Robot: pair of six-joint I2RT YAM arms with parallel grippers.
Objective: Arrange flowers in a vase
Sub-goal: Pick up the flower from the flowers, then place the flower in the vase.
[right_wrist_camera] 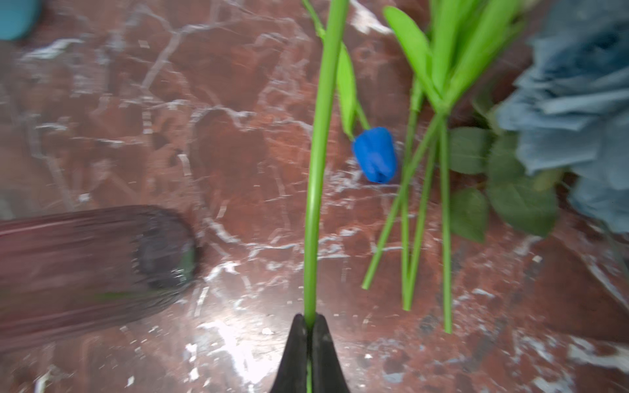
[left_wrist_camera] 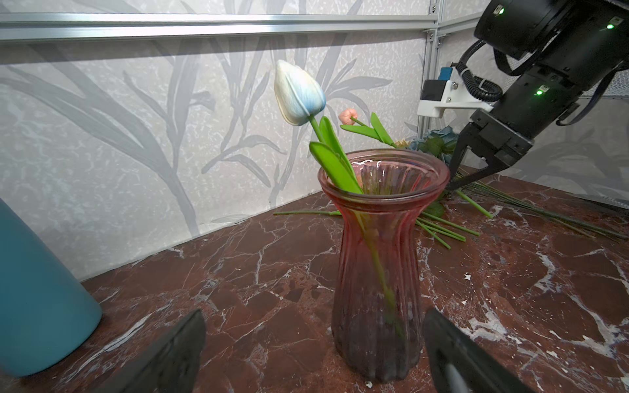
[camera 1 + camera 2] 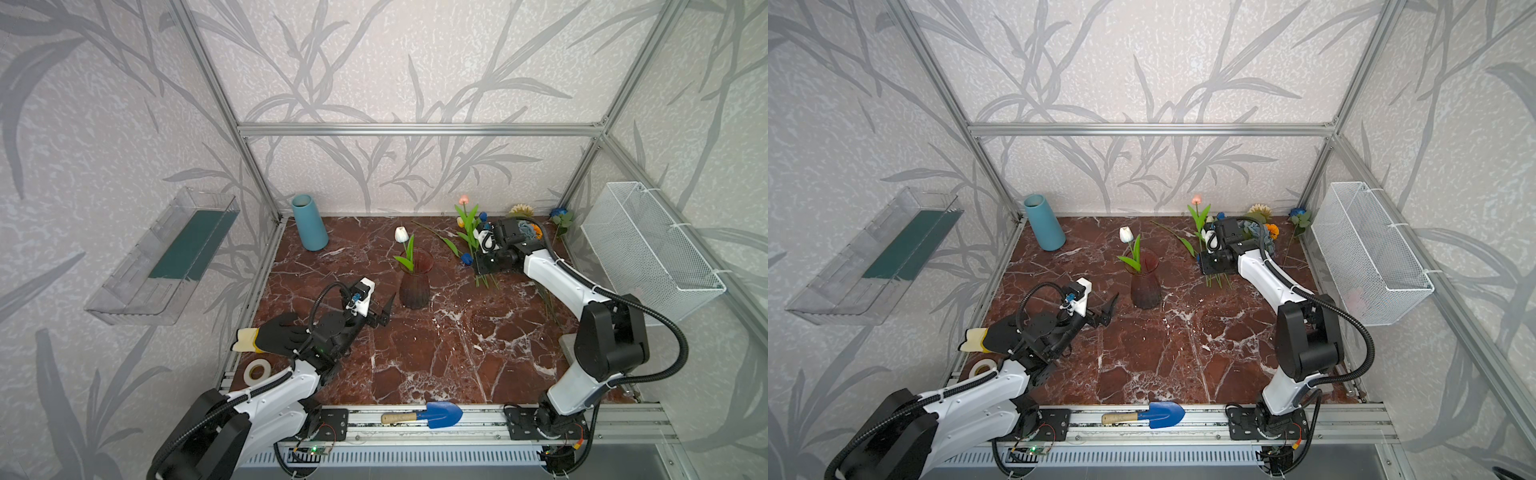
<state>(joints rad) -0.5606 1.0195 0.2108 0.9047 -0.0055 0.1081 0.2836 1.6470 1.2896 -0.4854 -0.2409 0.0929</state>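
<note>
**Status:** one stem in the vase, the rest pending. The pink glass vase [image 3: 414, 278] stands upright near ctr of the counter [image 3: 436, 361]. The white tulip [image 2: 297, 92] sits in it, stem slanting to the base, bloom leaning out over the rim.

**R claw** [image 1: 309, 321]: clenched on one green stem [image 1: 317, 170], pinched close to the cut end. Judged reason: leaves most of the length free to steer into the vase neck. The bloom is out of the wrist view. In a top view the pink tulip [image 3: 464, 200] stands raised above the pile, so prob. that one; not confirmed. The claw sits low over the counter, near the vase on the pile side.

**L claw** [image 3: 384, 311]: released, jaws wide, nothing in them. It faces the vase from the left, near but not touching. Judged a standby posn, to steady the vase if the incoming stem knocks it.

**Remaining flowers** [image 1: 446, 51]: loose pile at back right of the counter, stems overlapping.
- blue tulip [image 1: 374, 154], flat on the marble
- dusty-blue rose [image 1: 578, 102]
- cream sunflower [image 3: 521, 210]
- orange marigold [image 3: 538, 232]
- deep blue rose [image 3: 558, 212], nearest the corner

**Risks:** the low grip means a long lever, so the head may swing. The vase is narrow-waisted, so some tip hazard. R wrist view is blurred, detail ltd.
</note>
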